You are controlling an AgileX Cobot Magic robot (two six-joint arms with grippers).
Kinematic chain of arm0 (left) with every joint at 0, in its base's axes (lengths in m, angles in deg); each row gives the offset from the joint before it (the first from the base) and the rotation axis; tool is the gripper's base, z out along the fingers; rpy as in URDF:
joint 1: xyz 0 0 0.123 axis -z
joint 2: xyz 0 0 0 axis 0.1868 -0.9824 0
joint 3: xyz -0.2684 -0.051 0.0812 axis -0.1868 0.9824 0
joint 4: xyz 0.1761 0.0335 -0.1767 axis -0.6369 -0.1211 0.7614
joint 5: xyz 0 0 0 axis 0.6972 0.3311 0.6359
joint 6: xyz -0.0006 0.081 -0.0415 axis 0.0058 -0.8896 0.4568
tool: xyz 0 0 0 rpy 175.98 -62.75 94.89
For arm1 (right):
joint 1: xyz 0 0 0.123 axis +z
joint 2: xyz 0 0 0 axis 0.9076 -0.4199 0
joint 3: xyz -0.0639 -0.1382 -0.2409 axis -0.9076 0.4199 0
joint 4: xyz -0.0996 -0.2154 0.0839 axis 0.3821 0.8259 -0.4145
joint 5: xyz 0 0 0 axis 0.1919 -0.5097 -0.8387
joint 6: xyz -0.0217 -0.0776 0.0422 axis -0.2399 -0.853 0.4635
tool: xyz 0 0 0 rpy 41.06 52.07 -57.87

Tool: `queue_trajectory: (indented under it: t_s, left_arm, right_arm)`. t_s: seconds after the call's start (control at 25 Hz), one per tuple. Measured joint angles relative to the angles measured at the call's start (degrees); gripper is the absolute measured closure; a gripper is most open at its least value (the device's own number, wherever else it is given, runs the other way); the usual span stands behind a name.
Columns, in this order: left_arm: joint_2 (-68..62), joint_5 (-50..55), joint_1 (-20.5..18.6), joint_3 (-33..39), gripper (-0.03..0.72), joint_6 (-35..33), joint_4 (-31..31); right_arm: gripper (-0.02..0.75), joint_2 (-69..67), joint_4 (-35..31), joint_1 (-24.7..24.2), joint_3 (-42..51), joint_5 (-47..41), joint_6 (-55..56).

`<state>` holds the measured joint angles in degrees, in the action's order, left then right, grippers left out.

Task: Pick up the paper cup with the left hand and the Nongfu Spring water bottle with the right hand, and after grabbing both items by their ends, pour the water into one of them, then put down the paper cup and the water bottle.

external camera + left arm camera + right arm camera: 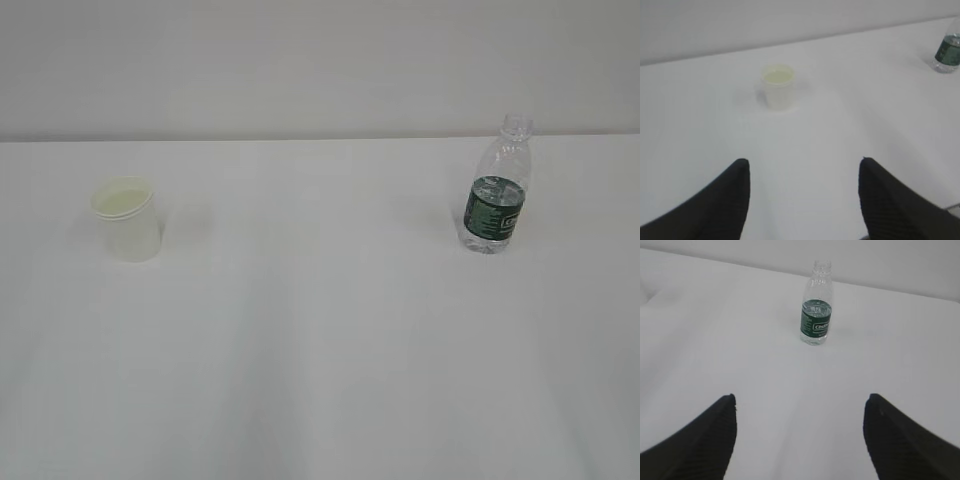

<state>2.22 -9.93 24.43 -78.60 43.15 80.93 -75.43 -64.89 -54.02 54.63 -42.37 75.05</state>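
Observation:
The paper cup (pixel 128 218) stands upright on the left of the white table, small and white with a cream inside. In the left wrist view the paper cup (pixel 778 86) is well ahead of my left gripper (pixel 805 161), which is open and empty. The Nongfu Spring water bottle (pixel 497 188) stands upright on the right, clear, capless, with a dark green label. In the right wrist view the bottle (pixel 816 305) is far ahead of my right gripper (pixel 801 397), open with nothing between its fingers. Water in the bottle is too faint to tell. Neither arm shows in the exterior view.
The white table (pixel 320 350) runs back to a pale wall. The bottle (pixel 948 50) also shows at the right edge of the left wrist view. Cup and bottle stand far apart, with bare tabletop between them and in front.

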Motion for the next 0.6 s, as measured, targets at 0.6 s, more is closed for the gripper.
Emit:
queue_trajectory:
  t_s: [0.6]
  left_arm:
    - [0.14,14.47,0.0,0.0,0.205,0.0,1.77]
  right_arm:
    - [0.148,2.84,1.84,0.0,-1.77,-16.26,3.64]
